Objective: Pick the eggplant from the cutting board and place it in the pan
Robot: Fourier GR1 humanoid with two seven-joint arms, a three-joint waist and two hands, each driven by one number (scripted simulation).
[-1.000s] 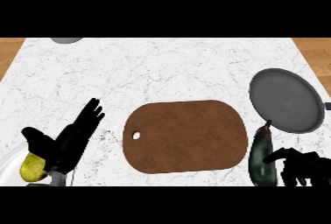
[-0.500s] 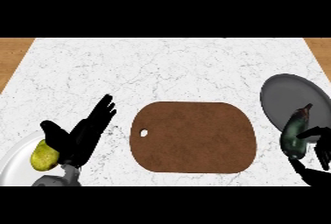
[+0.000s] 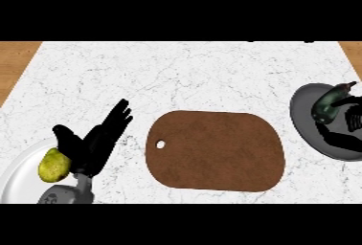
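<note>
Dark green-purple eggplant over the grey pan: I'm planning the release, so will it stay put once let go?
The dark green-purple eggplant looks rounded and elongated, so it may roll. The grey pan has a raised rim that probably stops it.

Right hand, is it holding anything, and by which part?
The right hand holds the eggplant over the pan, fingers curled round its lower body; the stem end is free.
</note>
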